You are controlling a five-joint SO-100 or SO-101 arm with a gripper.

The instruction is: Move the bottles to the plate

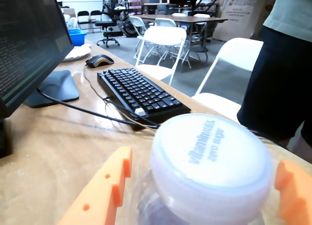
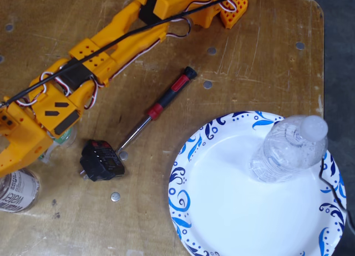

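Observation:
One clear ribbed bottle (image 2: 288, 148) with a white cap stands on the right part of the white plate (image 2: 222, 211) with blue swirls. A second bottle (image 2: 16, 190), with a whitish label reading "water", stands at the left edge of the table. In the wrist view its white cap (image 1: 209, 159) fills the space between my orange fingers (image 1: 105, 186), with a gap showing on the left side. My gripper (image 1: 204, 167) is open around this bottle. In the fixed view the gripper (image 2: 12, 166) fingers are cut off by the frame edge.
A red and black screwdriver (image 2: 161, 107) and a black adapter (image 2: 102, 160) lie between the arm and the plate. A greenish clear thing (image 2: 62, 135) is half hidden under the arm. The wrist view shows a keyboard (image 1: 139, 91), a monitor (image 1: 29, 45) and a standing person (image 1: 287, 64).

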